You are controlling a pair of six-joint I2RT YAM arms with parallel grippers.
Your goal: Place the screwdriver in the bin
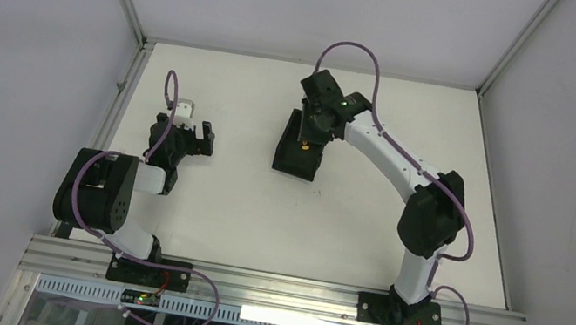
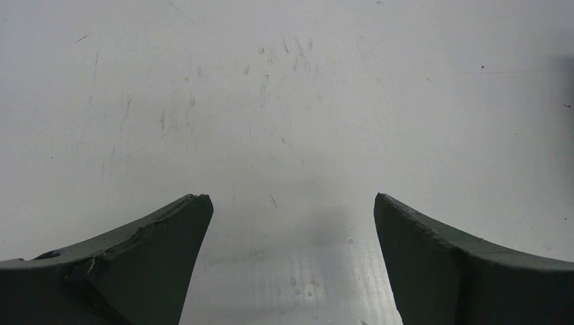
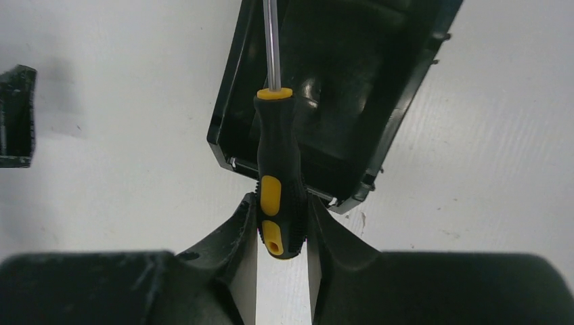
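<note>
right fingers (image 3: 335,233): I read them clamped on screwdriver (image 3: 277,162) handle butt | screwdriver: long axis runs straight away from fingers, shaft inside bin (image 3: 365,101), handle crossing its near rim | left fingers (image 2: 162,230): spread, empty, over bare bench (image 2: 284,101), well apart from bin | next: I release, right arm only

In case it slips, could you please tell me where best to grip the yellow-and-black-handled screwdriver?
Take the yellow-and-black-handled screwdriver by its thick handle near the butt, fingers on opposite sides, coming from behind the butt: its thin shaft points away over the black plastic bin.
</note>
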